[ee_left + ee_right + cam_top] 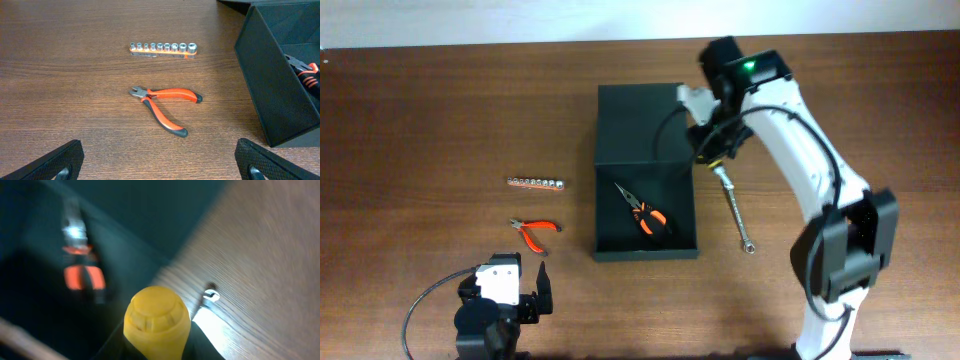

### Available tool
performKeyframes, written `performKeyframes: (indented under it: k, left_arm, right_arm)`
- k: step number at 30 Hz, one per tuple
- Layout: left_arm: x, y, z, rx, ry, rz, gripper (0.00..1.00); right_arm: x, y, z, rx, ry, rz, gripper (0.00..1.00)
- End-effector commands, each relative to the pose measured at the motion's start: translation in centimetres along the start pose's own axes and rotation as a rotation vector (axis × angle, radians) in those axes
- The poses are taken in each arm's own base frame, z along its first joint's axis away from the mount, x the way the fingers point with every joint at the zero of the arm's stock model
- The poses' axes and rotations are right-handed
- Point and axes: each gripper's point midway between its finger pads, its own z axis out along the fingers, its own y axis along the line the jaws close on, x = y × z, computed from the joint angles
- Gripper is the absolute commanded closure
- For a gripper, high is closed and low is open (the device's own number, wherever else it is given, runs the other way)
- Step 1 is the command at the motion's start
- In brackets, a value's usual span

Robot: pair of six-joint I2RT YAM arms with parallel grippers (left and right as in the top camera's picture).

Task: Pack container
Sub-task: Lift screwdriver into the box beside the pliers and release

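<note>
The left claw (pixel 157 150) is at the near edge of the table (pixel 420 120), toward the left corner. It is released, with its two fingers (pixel 55 162) wide apart and nothing between them. Beyond it, on the bare wood, lie the small orange pliers (pixel 165 102), and further toward the far edge lies the socket rail (pixel 163 48). Both are well apart from this claw.

The container (pixel 645 120) lies about in the middle of the table, to the right of these tools, with its flap lid open at the far side. Inside it, near the front wall, lie the long-nose pliers (pixel 645 215) with orange and black handles.

The right claw (pixel 713 145) is just beside the right wall of the container, at its far part, above the table and outside the box. It seems clenched on a yellow object (pixel 156 320) with a round end. The view from the right wrist is blurred, so I cannot say what this object is. A wrench (pixel 735 212) lies on the table near the right wall, below this claw.
</note>
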Motion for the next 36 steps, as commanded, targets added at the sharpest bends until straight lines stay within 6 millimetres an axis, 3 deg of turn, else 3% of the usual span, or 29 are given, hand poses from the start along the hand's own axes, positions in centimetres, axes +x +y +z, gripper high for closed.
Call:
performKeyframes:
  k: [1,7,13,24,31,36]
  left_arm:
    - [0.0,-0.1,0.0,0.004,-0.006,0.017,0.01]
    - [0.0,-0.1,0.0,0.004,-0.006,0.017,0.01]
    - [0.0,-0.1,0.0,0.004,-0.006,0.017,0.01]
    - [0.0,-0.1,0.0,0.004,-0.006,0.017,0.01]
    - [0.0,-0.1,0.0,0.004,-0.006,0.017,0.01]
    - [0.0,-0.1,0.0,0.004,-0.006,0.017,0.01]
  right_arm:
    - [-1.0,5.3,-3.9,-0.021,-0.104,-0.112,0.96]
    - [-0.6,10.6,-2.5,-0.05,-0.062,-0.235,0.96]
    - [0.4,13.2,0.7,-0.067,-0.019,-0.301,0.95]
    - [2.6,12.7,8.4,-0.075,0.015,-0.267,0.94]
    - [3.8,12.3,11.3,-0.074,0.018,-0.23,0.87]
    - [3.9,12.2,12.2,-0.073,0.003,-0.233,0.86]
